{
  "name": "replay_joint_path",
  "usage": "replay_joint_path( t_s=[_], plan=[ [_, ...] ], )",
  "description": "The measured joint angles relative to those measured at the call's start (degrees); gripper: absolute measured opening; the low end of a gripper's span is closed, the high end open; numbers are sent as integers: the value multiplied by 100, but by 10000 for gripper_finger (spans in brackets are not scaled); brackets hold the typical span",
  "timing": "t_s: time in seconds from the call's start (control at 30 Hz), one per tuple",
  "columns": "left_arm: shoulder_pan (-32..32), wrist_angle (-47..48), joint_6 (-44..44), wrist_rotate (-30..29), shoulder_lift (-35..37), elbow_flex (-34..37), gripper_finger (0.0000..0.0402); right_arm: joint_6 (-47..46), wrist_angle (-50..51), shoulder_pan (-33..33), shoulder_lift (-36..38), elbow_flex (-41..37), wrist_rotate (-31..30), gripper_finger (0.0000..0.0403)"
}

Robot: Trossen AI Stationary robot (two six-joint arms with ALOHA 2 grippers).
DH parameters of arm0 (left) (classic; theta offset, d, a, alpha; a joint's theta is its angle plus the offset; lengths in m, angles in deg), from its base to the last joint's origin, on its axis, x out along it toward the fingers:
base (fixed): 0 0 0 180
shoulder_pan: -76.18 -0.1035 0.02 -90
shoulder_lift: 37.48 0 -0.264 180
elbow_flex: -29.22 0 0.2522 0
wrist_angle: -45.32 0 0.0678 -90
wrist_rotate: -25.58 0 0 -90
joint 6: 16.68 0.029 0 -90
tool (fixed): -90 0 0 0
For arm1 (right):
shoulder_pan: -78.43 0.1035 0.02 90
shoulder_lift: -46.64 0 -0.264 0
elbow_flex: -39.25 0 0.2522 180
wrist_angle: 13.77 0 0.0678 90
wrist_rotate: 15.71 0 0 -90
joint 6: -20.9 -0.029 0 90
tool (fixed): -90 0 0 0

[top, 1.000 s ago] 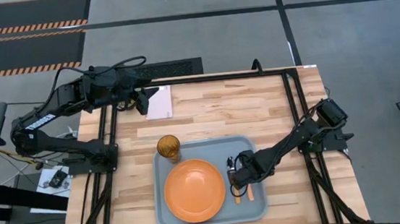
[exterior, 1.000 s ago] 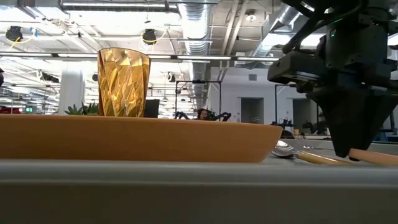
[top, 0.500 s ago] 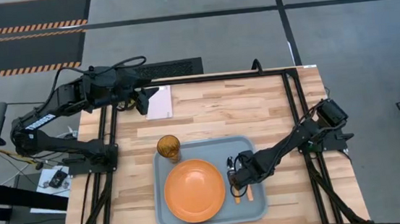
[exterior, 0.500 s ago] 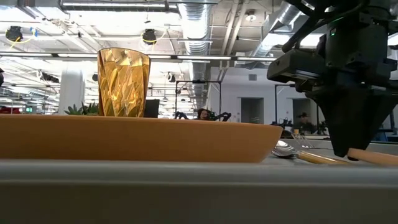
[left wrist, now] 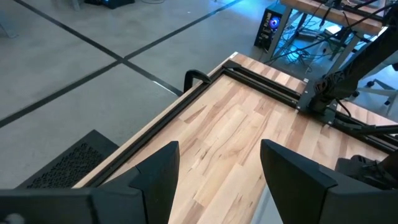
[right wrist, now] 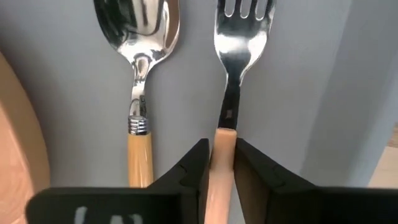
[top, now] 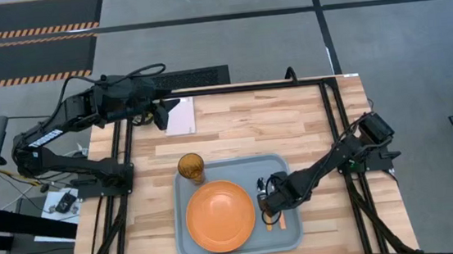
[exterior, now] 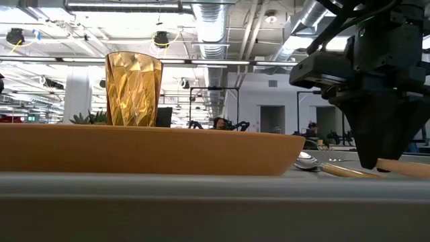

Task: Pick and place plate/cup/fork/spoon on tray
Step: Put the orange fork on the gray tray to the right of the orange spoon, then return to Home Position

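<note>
High view: one tray [top: 186,247] carries one plate [top: 220,215], one cup [top: 190,166] at the plate's 11 o'clock, and cutlery at its 3 o'clock under the right gripper [top: 268,210]. The left gripper [top: 162,116] waits spread open beside a napkin [top: 180,116].

Low view: the cup [exterior: 134,89] rises behind the plate [exterior: 148,152].

Right wrist view: one spoon [right wrist: 138,74] and one fork [right wrist: 235,56] lie side by side; the fingers [right wrist: 193,168] pinch the fork's handle.
</note>
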Motion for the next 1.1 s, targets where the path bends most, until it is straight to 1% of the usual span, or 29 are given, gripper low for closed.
replay_joint_path(
  t_s=[0.27, 0.4, 0.57, 0.7, 0.77, 0.83, 0.97, 1.03, 1.1],
  plan=[
    [0, 0, 0, -2, 0, 0, 213, 1, 13, 0, 2, 0, -1, 112],
    [0, -4, 0, -2, 0, 0, 213, 44, 21, 0, 16, -1, -159, 116],
    [0, -202, -11, 183, 31, 0, 213, 198, 227, 0, 416, -7, -187, 119],
    [0, -479, -20, 300, 109, 0, 213, 637, 383, -15, 937, -7, -419, 119],
    [1, -681, -127, 302, 138, 0, 213, 1072, 471, -69, 1307, -7, -691, 119],
    [0, -885, -300, 433, 213, 0, 212, 1796, 462, -159, 1749, -7, -1041, 119],
    [3, -1041, -153, 667, 485, 0, 212, 3340, 194, -277, 2788, -4, -1801, 119],
    [3, -1009, -157, 702, 632, 0, 213, 4148, 192, -404, 3352, -4, -1952, 119],
    [2, -978, -206, 616, 745, 0, 213, 5014, 269, -565, 3908, -1, -1956, 118]
  ],
)
